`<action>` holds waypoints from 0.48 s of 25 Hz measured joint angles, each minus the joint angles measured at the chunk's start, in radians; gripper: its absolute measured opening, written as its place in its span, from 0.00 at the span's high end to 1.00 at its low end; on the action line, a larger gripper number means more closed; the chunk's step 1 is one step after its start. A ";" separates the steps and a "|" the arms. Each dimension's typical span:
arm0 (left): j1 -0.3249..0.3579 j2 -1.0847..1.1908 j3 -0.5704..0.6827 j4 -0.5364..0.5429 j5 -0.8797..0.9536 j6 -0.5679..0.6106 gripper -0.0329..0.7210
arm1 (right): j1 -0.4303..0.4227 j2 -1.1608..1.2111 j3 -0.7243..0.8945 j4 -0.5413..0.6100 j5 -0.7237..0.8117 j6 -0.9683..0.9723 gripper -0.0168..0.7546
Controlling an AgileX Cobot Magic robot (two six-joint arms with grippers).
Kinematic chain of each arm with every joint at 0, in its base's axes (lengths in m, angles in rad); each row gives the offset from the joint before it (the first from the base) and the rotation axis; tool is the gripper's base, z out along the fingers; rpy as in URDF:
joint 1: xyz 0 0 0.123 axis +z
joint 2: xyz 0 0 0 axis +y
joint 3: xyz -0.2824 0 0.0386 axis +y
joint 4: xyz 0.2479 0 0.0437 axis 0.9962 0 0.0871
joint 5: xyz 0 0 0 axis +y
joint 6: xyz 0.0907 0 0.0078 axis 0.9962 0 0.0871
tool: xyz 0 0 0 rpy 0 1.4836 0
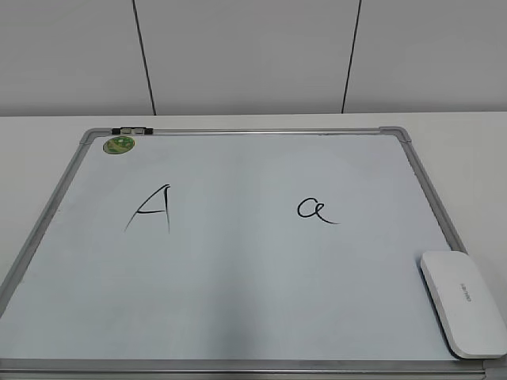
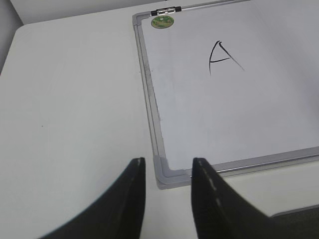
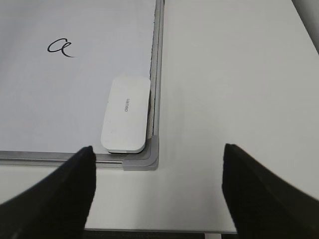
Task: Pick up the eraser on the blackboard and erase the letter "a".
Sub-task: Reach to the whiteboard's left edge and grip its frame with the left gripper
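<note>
The white eraser (image 1: 463, 302) lies flat in the near right corner of the blackboard (image 1: 238, 261), also in the right wrist view (image 3: 125, 113). The small cursive letter "a" (image 1: 316, 210) is right of the board's middle and shows in the right wrist view (image 3: 61, 47). A capital "A" (image 1: 152, 209) is on the left. My right gripper (image 3: 158, 186) is wide open and empty, above the table near the board's corner, short of the eraser. My left gripper (image 2: 168, 186) is open and empty at the board's near left corner (image 2: 167, 172). Neither gripper shows in the exterior view.
The blackboard (image 2: 234, 99) lies on a white table (image 1: 467, 150). A round green sticker (image 1: 119, 145) and a clip (image 1: 133, 129) sit at the board's far left corner. The table's near edge (image 3: 159, 231) runs under the right gripper. A grey wall stands behind.
</note>
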 joint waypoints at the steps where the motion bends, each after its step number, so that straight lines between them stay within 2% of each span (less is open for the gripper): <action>1: 0.000 0.000 0.000 0.000 0.000 0.000 0.65 | 0.000 0.000 0.000 0.000 0.000 0.000 0.22; 12: 0.000 0.000 0.000 0.000 0.000 0.000 0.65 | 0.000 0.000 0.000 0.000 0.000 0.000 0.22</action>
